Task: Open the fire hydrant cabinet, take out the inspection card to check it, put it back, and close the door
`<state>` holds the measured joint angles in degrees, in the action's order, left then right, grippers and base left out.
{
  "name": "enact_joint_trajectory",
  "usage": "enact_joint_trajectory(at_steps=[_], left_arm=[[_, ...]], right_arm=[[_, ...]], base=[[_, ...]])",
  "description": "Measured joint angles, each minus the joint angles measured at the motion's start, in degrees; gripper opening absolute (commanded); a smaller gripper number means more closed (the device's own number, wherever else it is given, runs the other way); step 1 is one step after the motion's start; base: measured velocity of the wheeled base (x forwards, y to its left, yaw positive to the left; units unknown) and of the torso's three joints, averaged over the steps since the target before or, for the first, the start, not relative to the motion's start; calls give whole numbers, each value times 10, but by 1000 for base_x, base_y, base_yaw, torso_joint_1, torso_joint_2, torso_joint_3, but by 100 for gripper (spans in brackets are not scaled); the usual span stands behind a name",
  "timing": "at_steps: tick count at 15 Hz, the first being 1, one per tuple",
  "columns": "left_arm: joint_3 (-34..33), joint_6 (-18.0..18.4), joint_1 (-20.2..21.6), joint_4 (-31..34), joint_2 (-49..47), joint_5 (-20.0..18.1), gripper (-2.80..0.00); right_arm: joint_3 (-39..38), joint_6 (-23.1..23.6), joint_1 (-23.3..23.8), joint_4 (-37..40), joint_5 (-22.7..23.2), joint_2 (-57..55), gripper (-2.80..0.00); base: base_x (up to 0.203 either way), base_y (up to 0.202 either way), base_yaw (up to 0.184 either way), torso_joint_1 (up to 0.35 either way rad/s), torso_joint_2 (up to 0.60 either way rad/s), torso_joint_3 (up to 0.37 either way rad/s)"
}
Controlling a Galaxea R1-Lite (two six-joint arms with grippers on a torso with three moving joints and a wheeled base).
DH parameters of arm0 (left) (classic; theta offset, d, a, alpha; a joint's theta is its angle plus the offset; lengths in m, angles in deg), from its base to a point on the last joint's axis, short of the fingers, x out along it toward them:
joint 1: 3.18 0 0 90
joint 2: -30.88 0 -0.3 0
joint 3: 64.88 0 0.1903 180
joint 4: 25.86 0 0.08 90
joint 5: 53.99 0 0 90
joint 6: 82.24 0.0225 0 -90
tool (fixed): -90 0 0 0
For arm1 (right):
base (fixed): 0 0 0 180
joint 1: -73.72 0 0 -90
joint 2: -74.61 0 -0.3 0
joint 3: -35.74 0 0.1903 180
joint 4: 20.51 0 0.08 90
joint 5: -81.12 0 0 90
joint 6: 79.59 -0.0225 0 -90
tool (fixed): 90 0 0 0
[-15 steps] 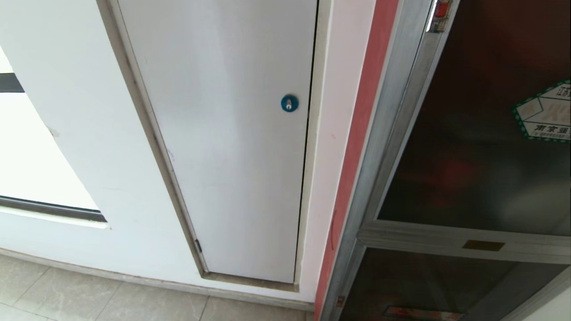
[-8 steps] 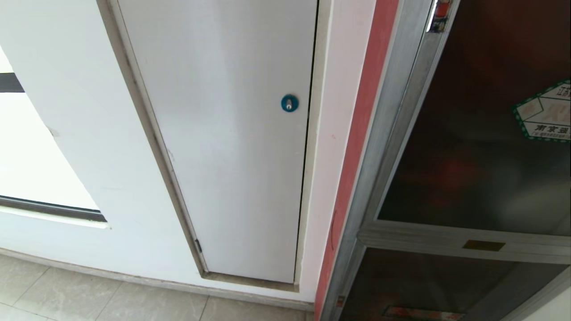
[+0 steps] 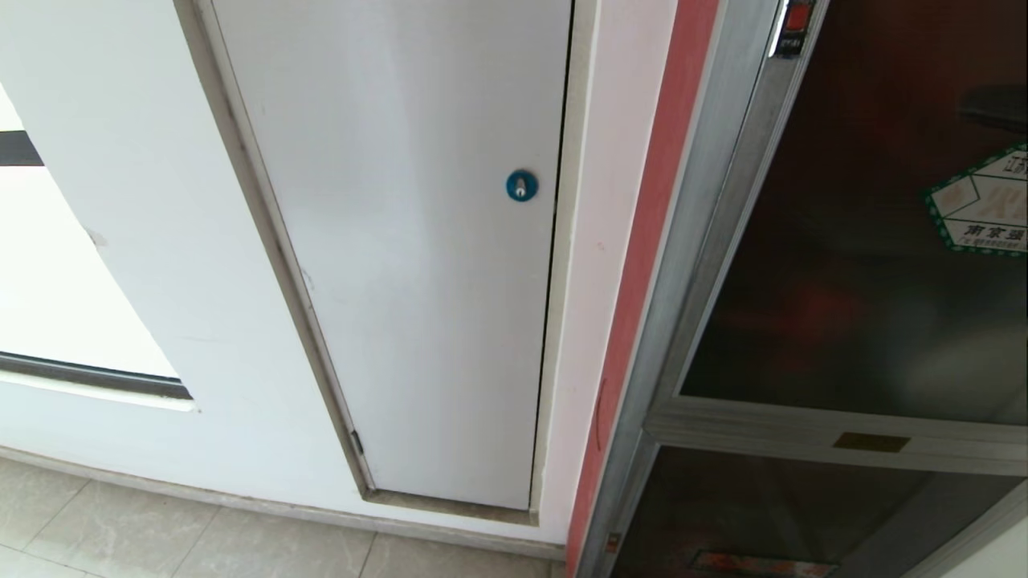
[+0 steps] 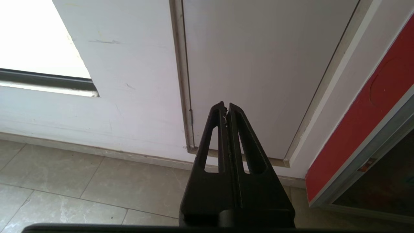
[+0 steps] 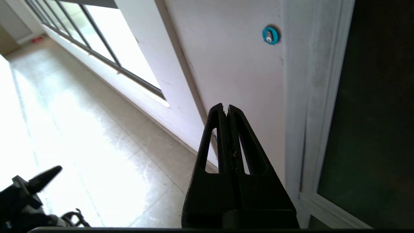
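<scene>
While the door (image 3: 851, 241) stands closed on the fire hydrant cabinet (image 3: 707, 241), far right | step: approach | right gripper (image 5: 226, 109) pinched together, empty; left gripper (image 4: 226, 106) likewise, parked | next: reach red latch (image 3: 797, 18).

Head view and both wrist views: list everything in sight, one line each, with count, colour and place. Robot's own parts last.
fire hydrant cabinet: one, silver frame, red strip along its edge, right of the head view.
door: one, dark tinted glass, shut, upper part of the cabinet.
sticker: one, white with green border, on the door glass.
red latch: one, at the door's left edge.
lower glass panel: one, dark, below the door.
white panel: one, in the wall left of the cabinet.
blue lock: one, round, near the panel's right edge.
window: one, bright, far left.
floor: pale tiles, along the bottom.
left gripper: black, shut, low before the white panel.
right gripper: black, shut, pointing towards the white panel.
</scene>
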<state>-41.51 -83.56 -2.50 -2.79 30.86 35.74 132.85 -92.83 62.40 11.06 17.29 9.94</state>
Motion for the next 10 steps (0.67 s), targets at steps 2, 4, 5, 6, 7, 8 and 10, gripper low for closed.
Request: enact_joint_trajectory(at_steps=[2,4,5,6,7,8,10], left_arm=[[0,0,0,0,0,0,-280],[0,0,0,0,0,0,-280],[0,0,0,0,0,0,-280],[0,0,0,0,0,0,-280],[0,0,0,0,0,0,-280],[0,0,0,0,0,0,-280],[0,0,0,0,0,0,-280]], right_arm=[[59,-33,-15,-1,0,-50,-280],[112,-51,-22,-2,0,-94,-280],[131,-54,-24,-3,0,-112,-280],[147,-55,-25,-5,-1,-129,-280],[160,-56,-25,-5,-3,-143,-280],[173,-56,-25,-5,-8,-156,-280],[192,-55,-25,-17,-36,-176,-280]], base=[[0,0,0,0,0,0],[0,0,0,0,0,0],[0,0,0,0,0,0],[0,0,0,0,0,0],[0,0,0,0,0,0],[0,0,0,0,0,0],[0,0,0,0,0,0]])
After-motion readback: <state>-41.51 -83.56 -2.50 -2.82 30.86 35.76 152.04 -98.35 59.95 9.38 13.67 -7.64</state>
